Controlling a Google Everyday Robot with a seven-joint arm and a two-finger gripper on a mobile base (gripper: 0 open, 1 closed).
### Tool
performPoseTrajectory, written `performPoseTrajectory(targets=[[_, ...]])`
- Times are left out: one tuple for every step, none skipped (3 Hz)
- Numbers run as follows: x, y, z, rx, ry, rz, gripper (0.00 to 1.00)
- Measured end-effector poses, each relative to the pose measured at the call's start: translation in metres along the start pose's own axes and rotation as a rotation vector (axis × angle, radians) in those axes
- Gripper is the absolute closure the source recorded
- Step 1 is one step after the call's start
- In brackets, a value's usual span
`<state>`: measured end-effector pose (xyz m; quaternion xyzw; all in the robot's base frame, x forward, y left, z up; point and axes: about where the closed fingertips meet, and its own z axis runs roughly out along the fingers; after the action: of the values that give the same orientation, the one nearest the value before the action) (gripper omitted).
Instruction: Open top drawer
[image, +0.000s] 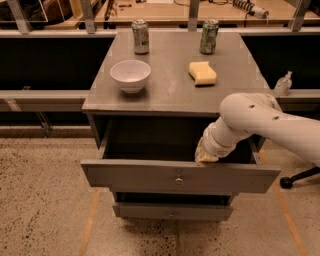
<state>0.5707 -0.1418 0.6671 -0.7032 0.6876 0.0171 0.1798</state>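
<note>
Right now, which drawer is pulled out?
The top drawer, the wide front under the tabletop; the gripper rests behind its upper edge. The lower drawer sits farther back.

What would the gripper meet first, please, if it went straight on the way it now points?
Most likely the top drawer itself: the gripper sits just behind the front panel's upper edge, angled down into the open drawer, so its inside comes first; depth is unclear.

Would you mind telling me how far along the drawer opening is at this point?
Done: the top drawer stands pulled well out of the cabinet, its dark inside exposed. In hand: the gripper sits at the front panel's upper rim, right of the knob. Left: probably little, only releasing and drawing the arm away.
</note>
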Motion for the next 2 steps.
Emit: performPoseTrajectory(targets=[[-0.0049,0.0035,0.0082,-0.025,-0.017,-0.07,1.0],[-0.0131,0.0088,0.0127,-0.088,-0.039,-0.096,1.0]])
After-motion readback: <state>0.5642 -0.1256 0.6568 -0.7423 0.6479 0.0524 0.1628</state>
